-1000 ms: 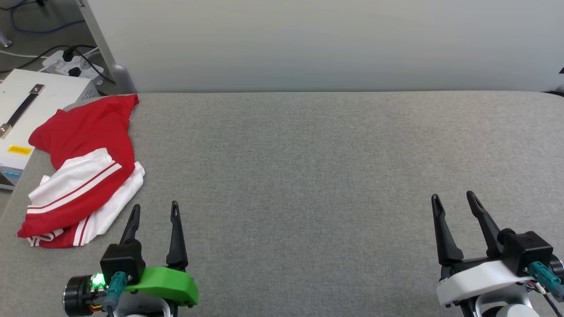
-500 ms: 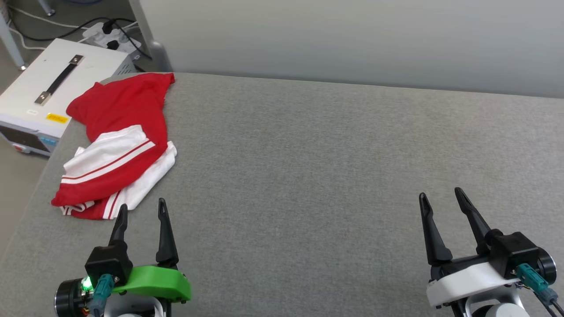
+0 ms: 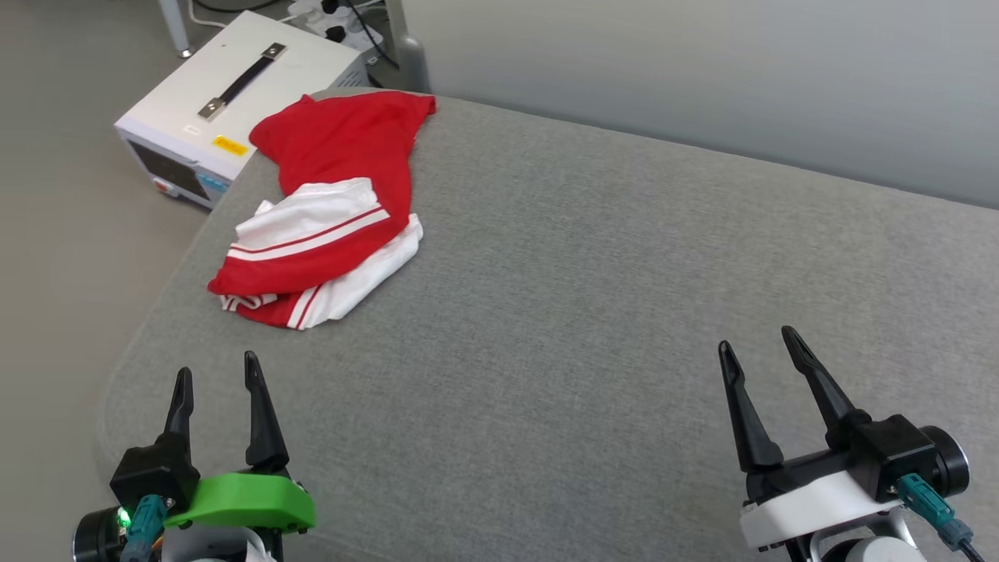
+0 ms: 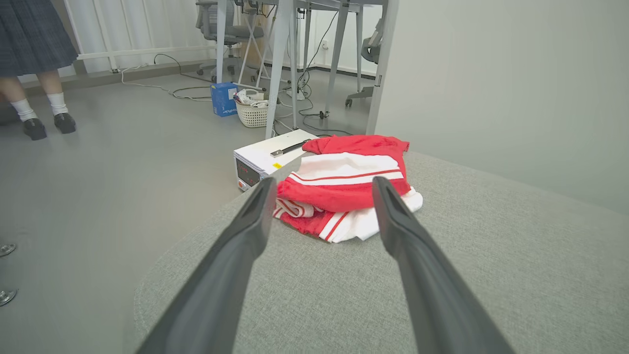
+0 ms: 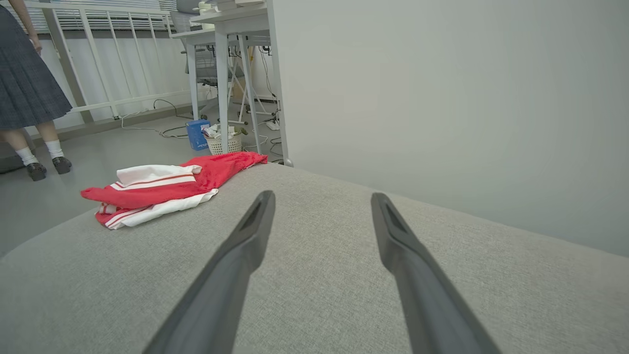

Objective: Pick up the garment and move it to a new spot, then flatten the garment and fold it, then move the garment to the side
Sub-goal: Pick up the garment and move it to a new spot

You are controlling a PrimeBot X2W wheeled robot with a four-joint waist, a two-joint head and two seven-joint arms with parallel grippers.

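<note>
Garment point(image 4: 344, 191) crumpled on table point(image 4: 491, 275), left gripper point(image 4: 319, 191) spread, empty

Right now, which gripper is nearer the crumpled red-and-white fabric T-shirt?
Left. The left gripper sits open just short of the crumpled red-and-white T-shirt, not touching; the right gripper is open far across the grey padded table.

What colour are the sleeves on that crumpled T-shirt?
White sleeves with red stripes; the T-shirt body is red. Head view shows it best.
</note>
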